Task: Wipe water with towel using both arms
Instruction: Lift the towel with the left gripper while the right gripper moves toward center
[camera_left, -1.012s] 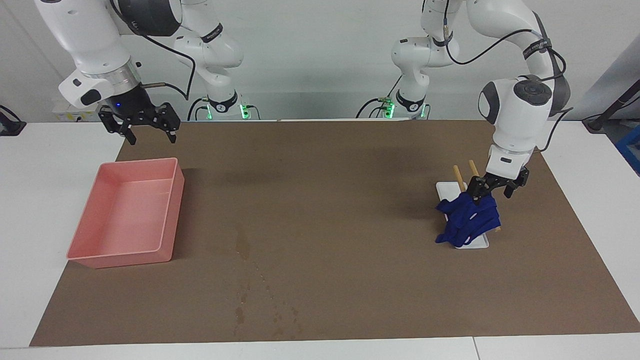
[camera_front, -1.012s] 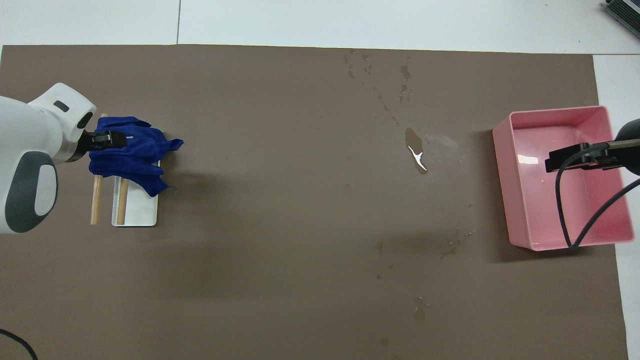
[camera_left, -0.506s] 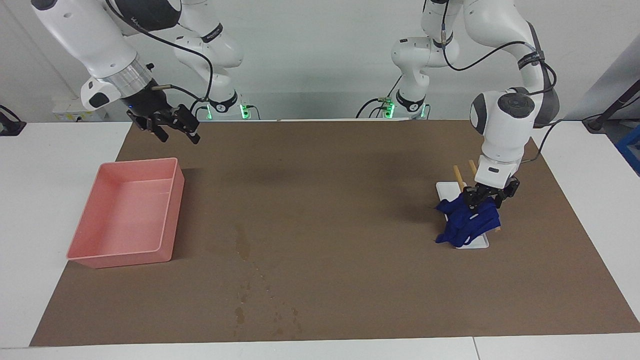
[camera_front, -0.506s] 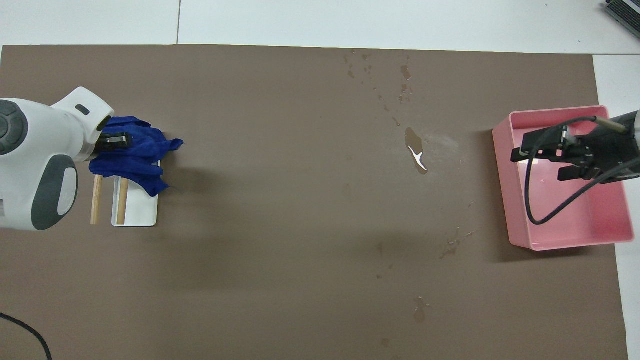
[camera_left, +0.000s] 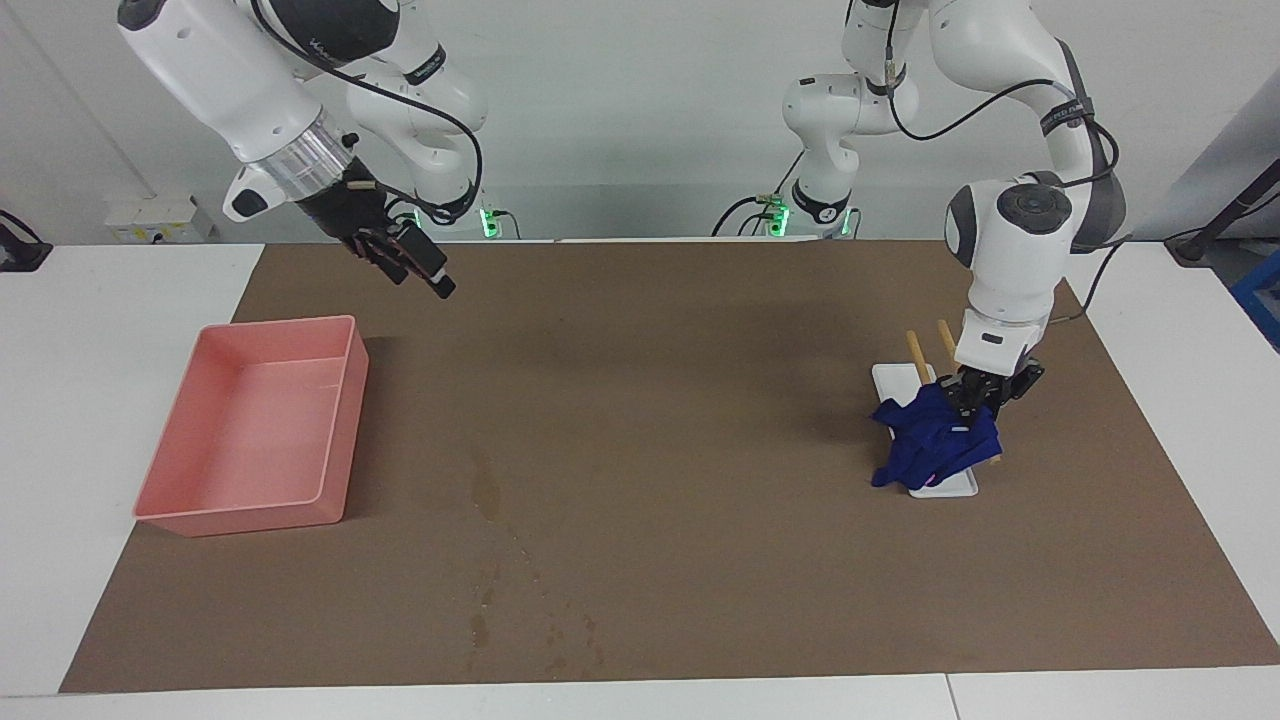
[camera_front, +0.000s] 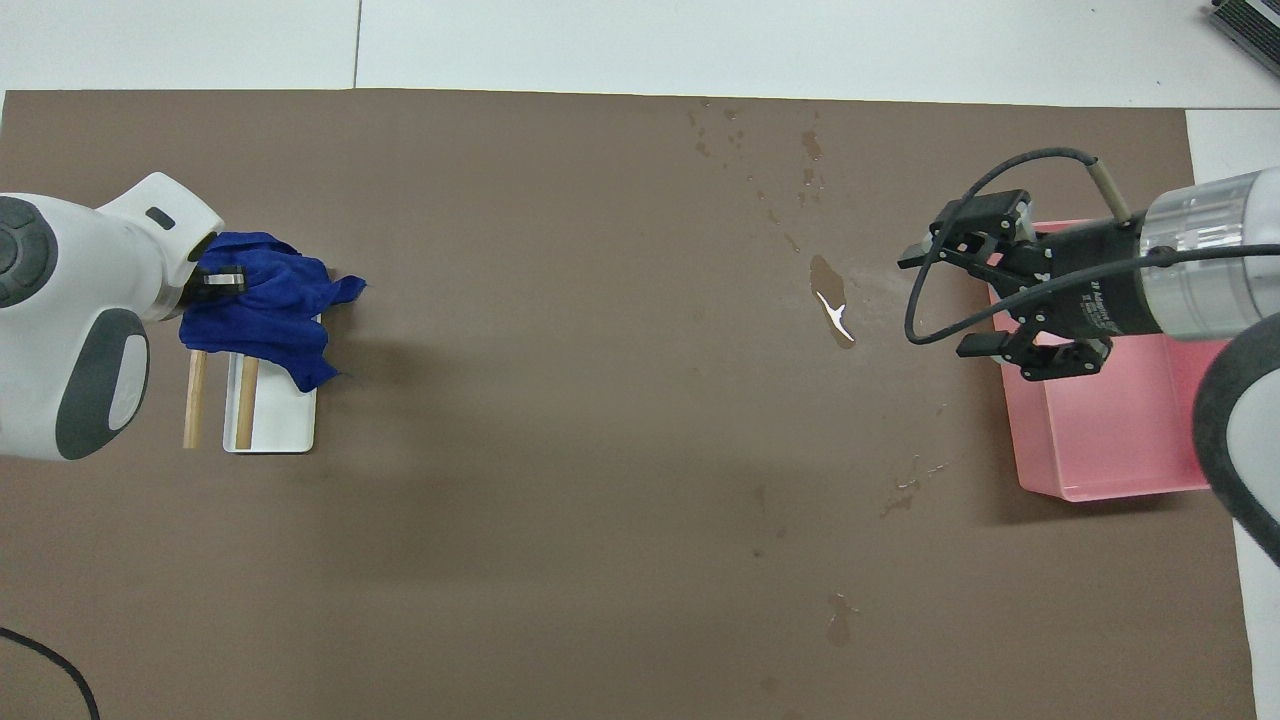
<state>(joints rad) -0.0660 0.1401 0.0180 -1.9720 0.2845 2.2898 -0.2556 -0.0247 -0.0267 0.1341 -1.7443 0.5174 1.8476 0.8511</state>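
The navy towel (camera_left: 935, 440) lies crumpled on a small white rack (camera_left: 955, 487) at the left arm's end of the table; it also shows in the overhead view (camera_front: 270, 320). My left gripper (camera_left: 967, 405) is down on the towel's top, shut on its folds (camera_front: 222, 280). The water is a thin dark streak (camera_left: 486, 495) (camera_front: 830, 300) with scattered droplets (camera_left: 545, 630) (camera_front: 760, 150) farther from the robots. My right gripper (camera_left: 418, 275) is open and empty in the air, over the mat between the pink tray and the streak (camera_front: 935, 305).
A pink plastic tray (camera_left: 240, 520) (camera_front: 1120, 440) stands at the right arm's end. Two wooden sticks (camera_left: 915, 350) (camera_front: 192, 400) lie under the towel, one on the white rack. A brown mat (camera_left: 700, 400) covers the table.
My right gripper has swung from beside the pink tray toward the table's middle. My left gripper's fingers have closed from open around the towel to shut on it.
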